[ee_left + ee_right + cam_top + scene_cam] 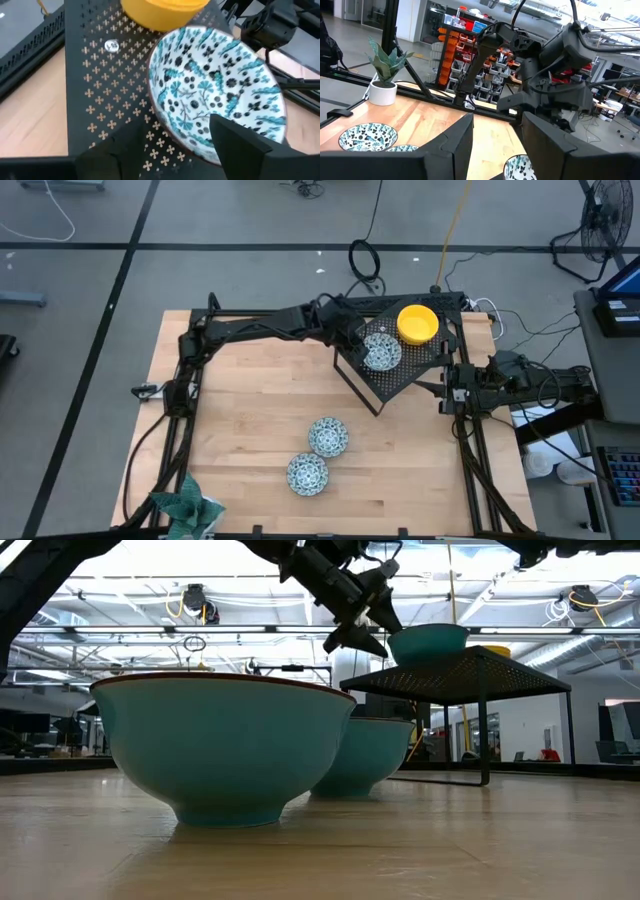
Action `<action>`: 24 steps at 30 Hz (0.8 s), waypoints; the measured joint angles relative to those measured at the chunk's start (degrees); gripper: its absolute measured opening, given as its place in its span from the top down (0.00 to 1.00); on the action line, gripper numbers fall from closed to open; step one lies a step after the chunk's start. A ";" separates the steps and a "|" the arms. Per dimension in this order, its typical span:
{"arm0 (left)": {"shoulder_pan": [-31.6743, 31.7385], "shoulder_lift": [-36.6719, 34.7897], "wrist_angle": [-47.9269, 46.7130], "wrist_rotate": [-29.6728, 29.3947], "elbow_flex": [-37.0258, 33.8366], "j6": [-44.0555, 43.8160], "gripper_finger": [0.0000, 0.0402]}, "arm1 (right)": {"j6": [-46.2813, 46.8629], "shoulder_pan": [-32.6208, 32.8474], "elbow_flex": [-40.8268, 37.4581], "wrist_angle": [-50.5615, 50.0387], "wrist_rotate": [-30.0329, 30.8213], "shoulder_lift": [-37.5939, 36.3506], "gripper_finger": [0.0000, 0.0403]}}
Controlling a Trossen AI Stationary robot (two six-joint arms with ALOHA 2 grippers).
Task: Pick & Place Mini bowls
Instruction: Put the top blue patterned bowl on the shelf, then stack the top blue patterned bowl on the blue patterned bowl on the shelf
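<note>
You've got a patterned bowl [381, 351] sitting on the black stand [420, 365], just beside the yellow bowl [417, 322]. Your left gripper [362, 340] hovers at its rim, jaws parted, one finger inside the bowl. Two more patterned bowls [318, 455] sit on the table [250, 400], well clear of the stand. Your right gripper [447, 388] waits beside the stand, jaws partly apart, holding nothing.

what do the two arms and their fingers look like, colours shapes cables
Both arms are dark, nearly black, built of chunky jointed segments. The left arm is a long slim boom with a bulkier wrist. The right arm has black cables looping along it. The left gripper and right gripper each carry two flat, blocky matte-black fingers with angled edges. No markings show.
</note>
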 joint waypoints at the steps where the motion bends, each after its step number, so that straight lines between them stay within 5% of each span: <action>1: 0.00 -0.67 -0.02 0.00 -0.01 0.24 0.44 | 0.01 0.00 0.00 -0.01 0.00 0.00 0.61; 12: -0.47 -5.13 -1.05 0.58 0.02 0.67 0.43 | 0.02 0.00 0.00 -0.14 -0.01 0.02 0.61; 24: -7.15 -9.08 -23.39 10.24 0.02 9.79 0.43 | 0.09 0.02 0.00 -0.22 -0.02 0.04 0.61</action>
